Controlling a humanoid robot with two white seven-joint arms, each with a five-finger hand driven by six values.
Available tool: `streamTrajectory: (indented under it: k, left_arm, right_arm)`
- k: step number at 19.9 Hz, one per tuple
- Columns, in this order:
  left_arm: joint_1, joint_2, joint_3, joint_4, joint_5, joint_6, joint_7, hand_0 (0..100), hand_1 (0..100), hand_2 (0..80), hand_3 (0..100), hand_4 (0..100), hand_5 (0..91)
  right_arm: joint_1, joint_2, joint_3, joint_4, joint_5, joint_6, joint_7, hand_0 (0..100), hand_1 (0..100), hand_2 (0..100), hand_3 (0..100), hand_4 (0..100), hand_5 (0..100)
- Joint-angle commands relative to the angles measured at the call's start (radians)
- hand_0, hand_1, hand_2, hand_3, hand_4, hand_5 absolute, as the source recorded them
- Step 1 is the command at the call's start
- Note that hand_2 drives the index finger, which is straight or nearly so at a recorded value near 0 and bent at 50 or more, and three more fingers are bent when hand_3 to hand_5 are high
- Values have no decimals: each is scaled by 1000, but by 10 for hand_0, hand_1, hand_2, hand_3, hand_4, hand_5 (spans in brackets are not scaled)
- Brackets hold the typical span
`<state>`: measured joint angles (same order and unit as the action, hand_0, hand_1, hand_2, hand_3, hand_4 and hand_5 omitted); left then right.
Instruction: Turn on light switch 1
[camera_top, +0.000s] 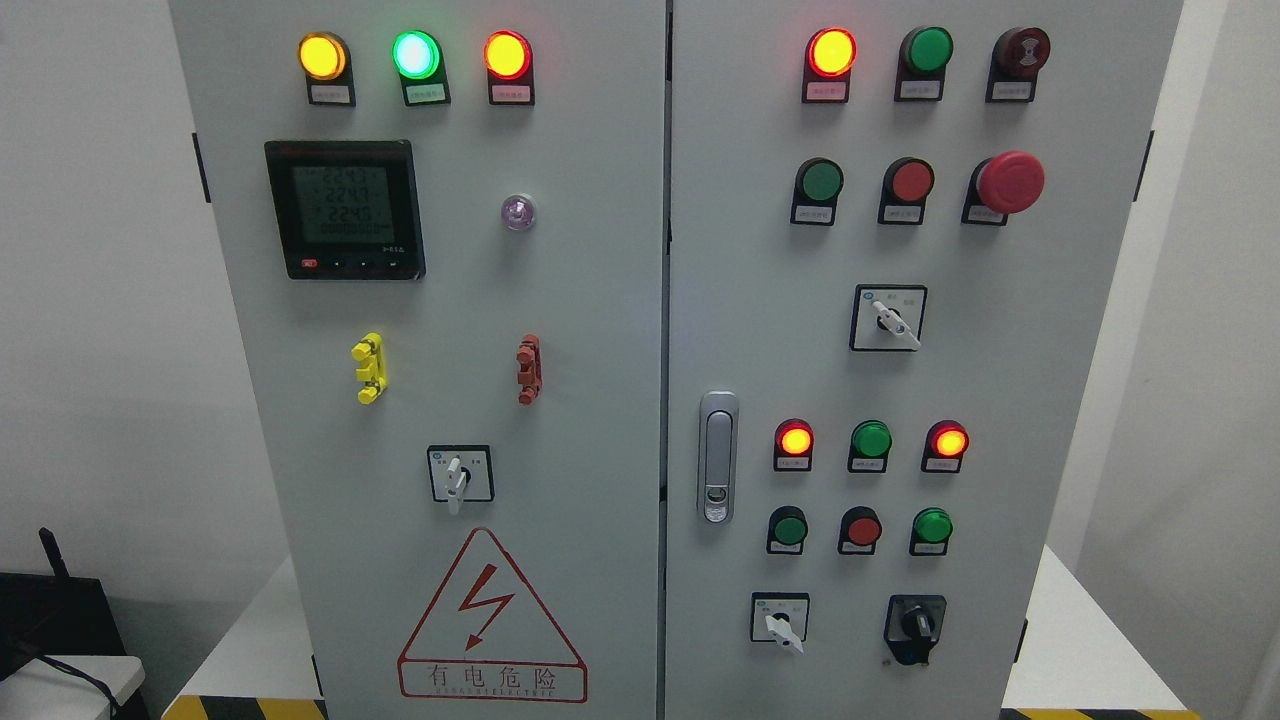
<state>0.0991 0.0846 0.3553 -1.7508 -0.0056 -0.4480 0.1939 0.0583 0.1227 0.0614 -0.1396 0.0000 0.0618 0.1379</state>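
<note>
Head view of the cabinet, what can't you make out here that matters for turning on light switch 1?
- Labels under the lamps and buttons: print too small and blurred to read, so which control is switch 1 is unclear.
- Marks around the rotary switches: too small to read.
- Meter: digits blurred.
- Cabinet: top and bottom cut off by the picture's edges.
- Robot's hands: neither is in the picture.

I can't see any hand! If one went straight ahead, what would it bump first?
No hand shows, so its aim is unknown. Straight ahead, probably the grey cabinet, near its door seam.
</note>
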Motion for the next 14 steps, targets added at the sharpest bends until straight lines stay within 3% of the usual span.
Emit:
streamTrajectory:
  k: [1, 8, 14]
  left_arm:
    - [-52, 9, -226, -61, -74, 23, 51, 102, 161, 429, 674, 742, 567]
    - [-85, -28, -332, -61, -100, 49, 76, 50, 221, 445, 695, 755, 603]
    - [-128, -40, -432, -62, -111, 126, 179, 40, 234, 463, 712, 769, 630]
  right_arm:
    - [0, 0, 0, 0, -17, 0, 0, 120, 389, 0, 0, 0, 0]
    - [0, 0, 0, 0, -17, 1, 0, 120, 389, 0, 0, 0, 0]
    - [0, 0, 0, 0, -17, 1, 0, 120, 389, 0, 0, 0, 0]
